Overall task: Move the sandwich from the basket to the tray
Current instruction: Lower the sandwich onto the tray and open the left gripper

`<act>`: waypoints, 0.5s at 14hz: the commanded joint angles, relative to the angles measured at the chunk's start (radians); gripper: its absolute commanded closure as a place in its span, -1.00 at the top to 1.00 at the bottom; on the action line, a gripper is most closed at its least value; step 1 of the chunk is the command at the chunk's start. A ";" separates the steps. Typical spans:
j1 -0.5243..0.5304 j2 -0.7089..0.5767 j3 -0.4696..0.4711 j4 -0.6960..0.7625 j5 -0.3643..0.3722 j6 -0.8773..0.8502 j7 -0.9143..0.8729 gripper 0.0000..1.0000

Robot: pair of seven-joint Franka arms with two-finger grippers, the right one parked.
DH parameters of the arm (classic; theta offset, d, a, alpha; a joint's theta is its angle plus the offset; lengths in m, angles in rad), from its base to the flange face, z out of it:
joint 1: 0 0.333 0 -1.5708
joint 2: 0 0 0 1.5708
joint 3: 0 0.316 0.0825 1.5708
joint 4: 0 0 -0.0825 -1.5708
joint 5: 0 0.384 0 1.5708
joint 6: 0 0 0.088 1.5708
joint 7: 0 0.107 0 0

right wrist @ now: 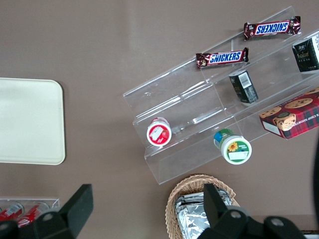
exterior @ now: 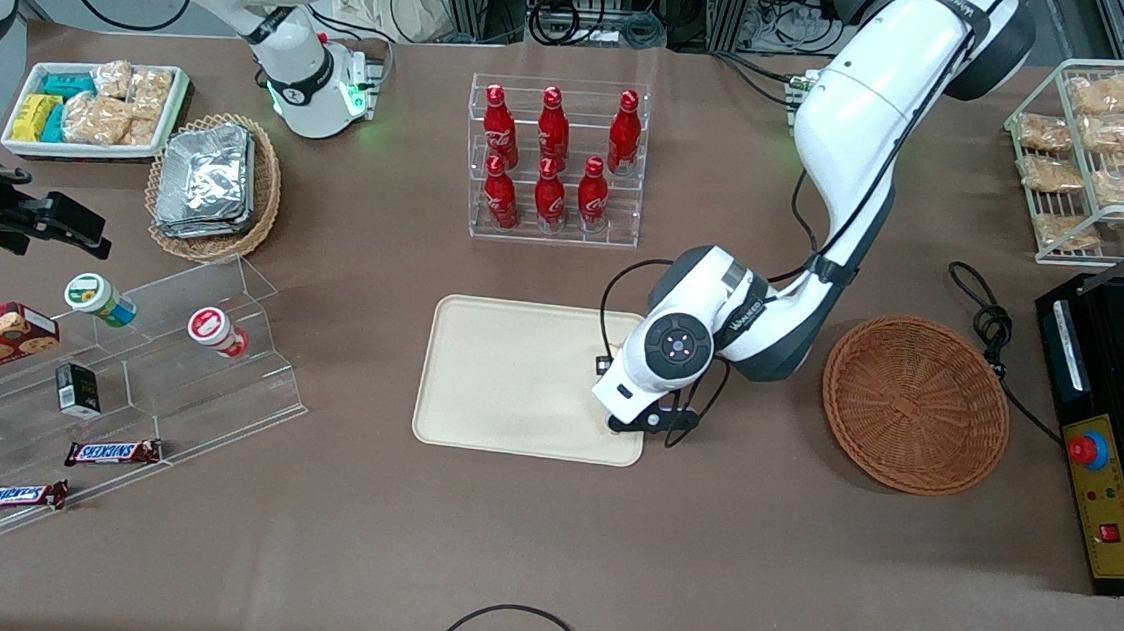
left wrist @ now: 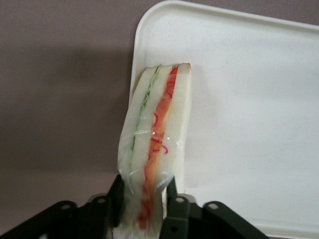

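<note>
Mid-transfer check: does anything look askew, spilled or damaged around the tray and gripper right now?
One thing: the plastic-wrapped triangular white-bread sandwich, pinched in the left arm's gripper, sits at the cream rectangular tray's corner rim nearest the reddish-brown wicker basket, partly overhanging the brown table. Its wrap looks crumpled at the fingers. Nothing spilled.

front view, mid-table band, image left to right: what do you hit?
Acrylic step shelf → tray → gripper, shut on the sandwich over the tray's corner → basket → black machine.
</note>
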State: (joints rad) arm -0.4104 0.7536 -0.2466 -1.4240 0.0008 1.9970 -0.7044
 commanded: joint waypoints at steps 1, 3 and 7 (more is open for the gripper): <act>-0.002 -0.008 0.003 0.008 0.019 -0.021 -0.012 1.00; 0.007 -0.029 0.003 0.014 0.019 -0.056 -0.007 1.00; 0.070 -0.124 0.004 0.010 0.019 -0.174 0.043 1.00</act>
State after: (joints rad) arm -0.3798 0.7014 -0.2409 -1.3976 0.0101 1.8865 -0.6846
